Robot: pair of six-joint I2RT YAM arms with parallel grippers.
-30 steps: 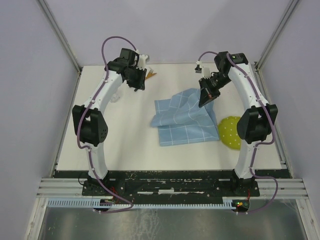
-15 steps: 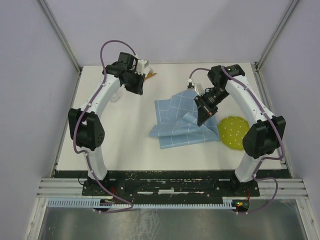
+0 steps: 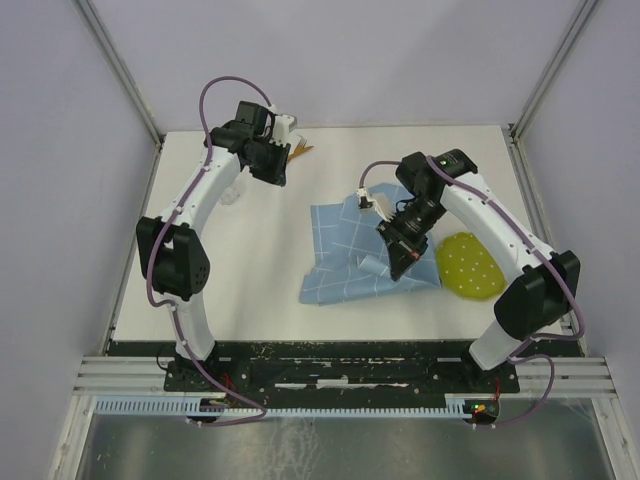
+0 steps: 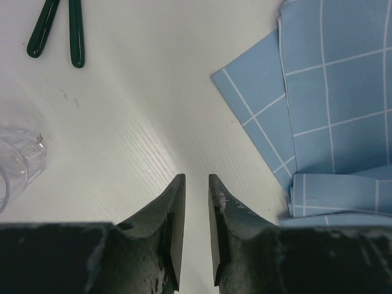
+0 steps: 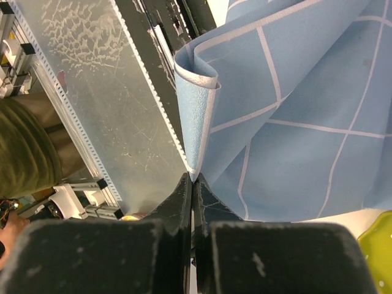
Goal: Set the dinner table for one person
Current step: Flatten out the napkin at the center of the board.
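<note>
Pulled down toward frame centre, my right gripper (image 5: 192, 177) pinches the cloth (image 3: 335, 250) edge tight, left gripper (image 4: 196, 182) narrowly parted and empty; I'd spread it flat slowly.

Blue cloth (image 3: 335, 225), plate (image 3: 468, 268) on dinner table (image 3: 250, 280)

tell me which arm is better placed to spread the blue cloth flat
Right. The right pincer is shut on a fold of the blue gridded cloth, lifted off the dinner table. The left pincer hangs open and empty, apart from the cloth.
</note>
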